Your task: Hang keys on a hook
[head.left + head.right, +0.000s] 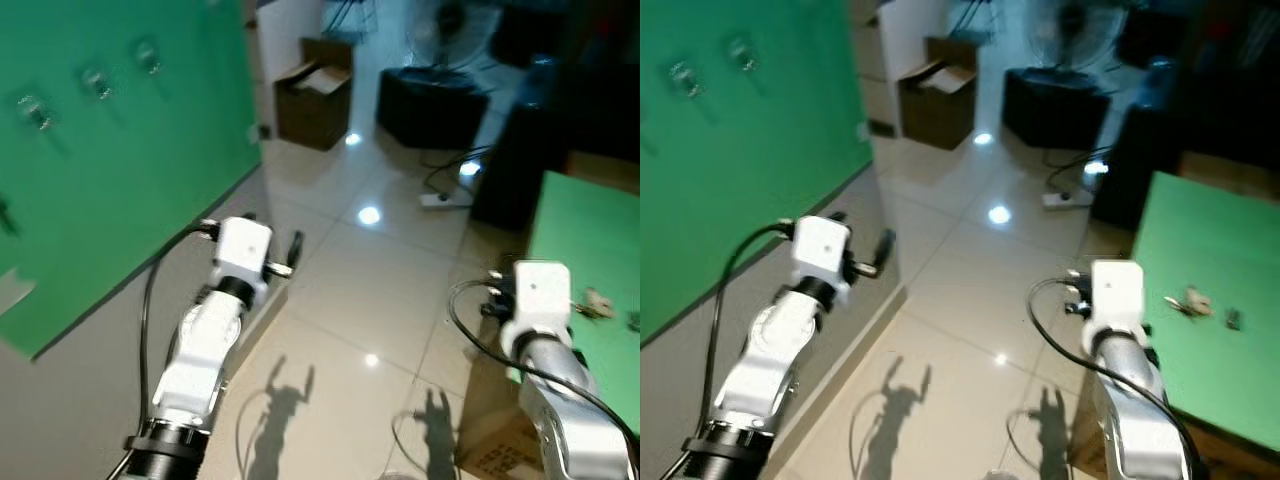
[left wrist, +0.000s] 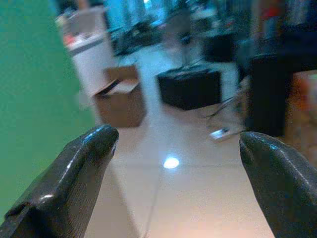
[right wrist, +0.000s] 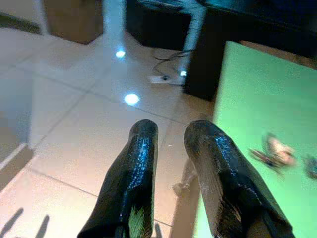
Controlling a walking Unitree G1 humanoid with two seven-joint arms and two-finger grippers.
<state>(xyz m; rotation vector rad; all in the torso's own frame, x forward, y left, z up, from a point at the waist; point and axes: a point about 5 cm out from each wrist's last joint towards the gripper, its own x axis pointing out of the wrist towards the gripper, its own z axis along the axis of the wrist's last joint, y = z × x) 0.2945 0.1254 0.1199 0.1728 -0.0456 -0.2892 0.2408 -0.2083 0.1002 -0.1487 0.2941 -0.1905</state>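
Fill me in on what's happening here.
The robot stands on a tiled floor between a green wall panel with hooks and a green table. The keys lie on the table, untouched. The left gripper is open and empty; the right gripper is nearly closed, empty, short of the keys.

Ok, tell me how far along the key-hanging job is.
Nothing looks done yet. The keys lie on the green table at the robot's right, and the hooks on the green wall board carry nothing. In hand: nothing; the left gripper is open over the floor, and the right gripper is nearly closed and empty, short of the keys. Left: grasp the keys, turn, hang them.
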